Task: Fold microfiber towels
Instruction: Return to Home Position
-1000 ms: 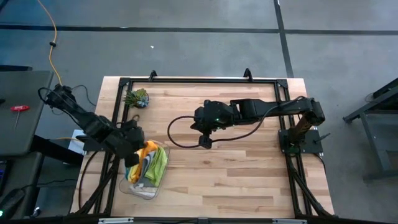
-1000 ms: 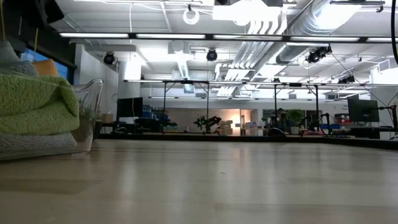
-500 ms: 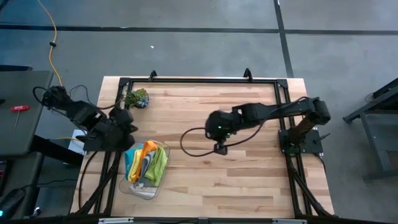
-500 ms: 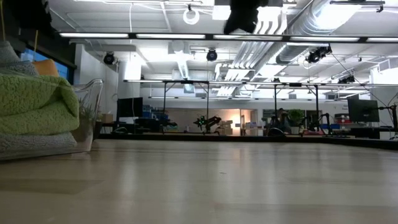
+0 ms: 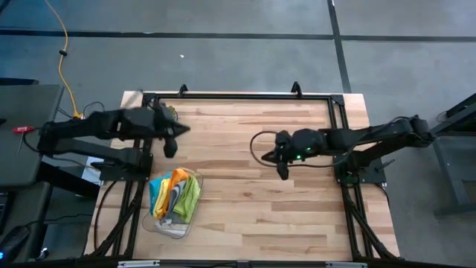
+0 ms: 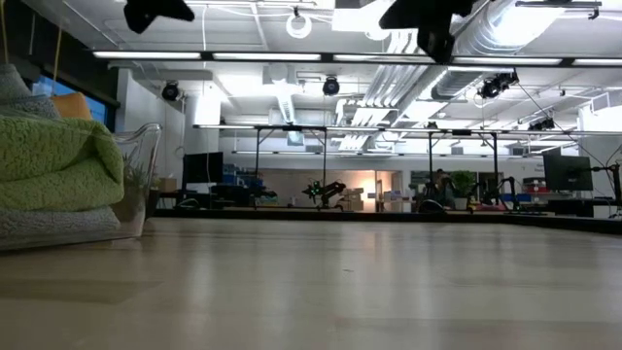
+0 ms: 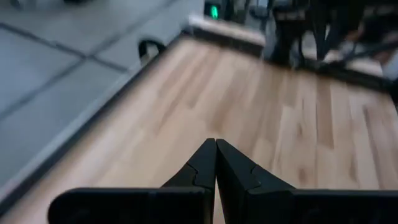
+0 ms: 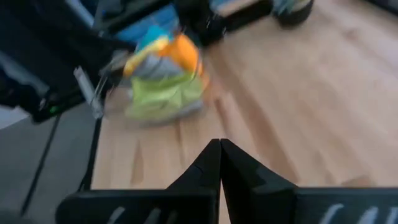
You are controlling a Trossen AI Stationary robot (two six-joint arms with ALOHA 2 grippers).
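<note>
Several folded microfiber towels point(image 5: 177, 195), with teal, orange, grey and lime green showing, lay packed together inside the clear plastic bin point(image 5: 169, 232). The bin stood on the left side of the wooden table point(image 5: 297, 216), toward its lower edge in the overhead view. I saw no cloth lying loose on the boards, so I judged the folding and binning finished, with only the arms' retreat left.

A second earlier the left gripper point(image 7: 216, 144) had hung right at the bin, over the towels. It had since lifted and swung toward the far-left part of the table, well apart from the bin, with its fingers pressed together on nothing. The right gripper point(image 8: 219, 144) had likewise drawn back from mid-table toward its base on the right. It faced the bin from well away, and its fingers were also together and empty. Neither tool touched the towels.
</note>
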